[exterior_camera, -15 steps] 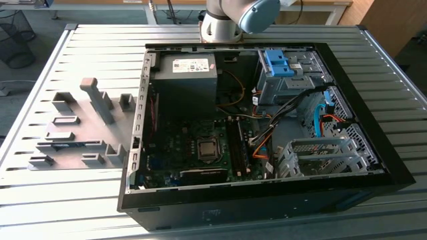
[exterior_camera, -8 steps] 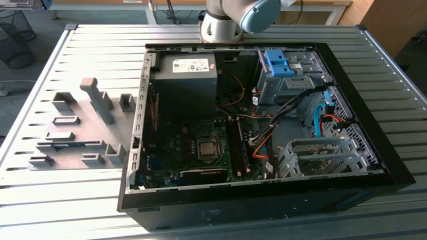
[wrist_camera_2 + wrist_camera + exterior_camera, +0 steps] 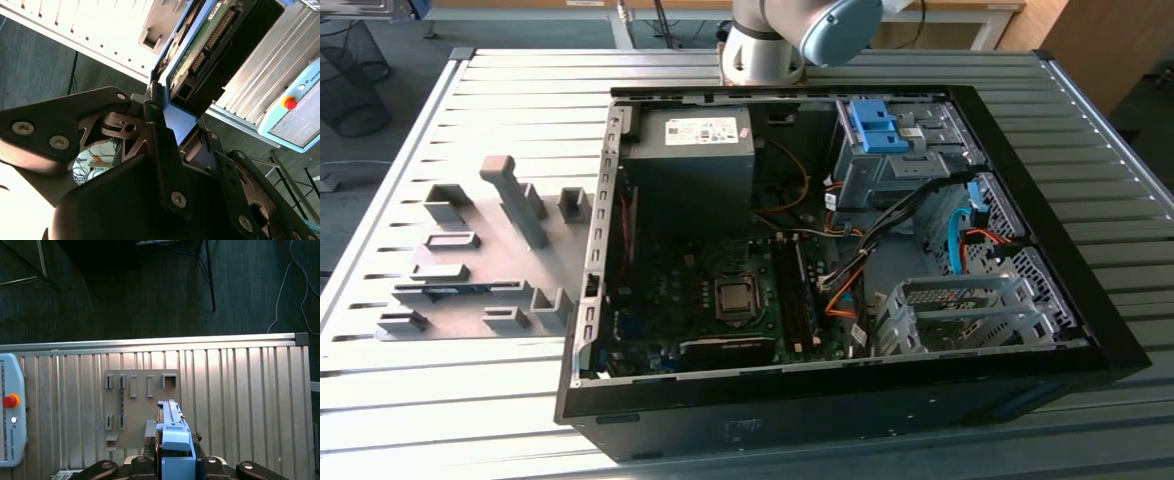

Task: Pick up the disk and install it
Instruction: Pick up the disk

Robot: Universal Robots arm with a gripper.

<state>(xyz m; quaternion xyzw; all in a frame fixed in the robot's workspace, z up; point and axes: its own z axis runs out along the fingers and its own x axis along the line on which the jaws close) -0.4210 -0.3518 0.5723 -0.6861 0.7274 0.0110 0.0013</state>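
Item: the disk (image 3: 172, 422) — clamped at its blue-bracket end in your gripper (image 3: 173, 454). Its long axis runs straight out from the gripper, toward the ribbed table (image 3: 240, 390).

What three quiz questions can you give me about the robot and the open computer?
1. True or false: the gripper is shut on the disk.
2. In the exterior view, the grey fixture plate lies on which side of the open computer case? A: the exterior view's left. B: the exterior view's right.
3. What colour is the bracket round the disk?
Key: 1 true; 2 A; 3 blue.
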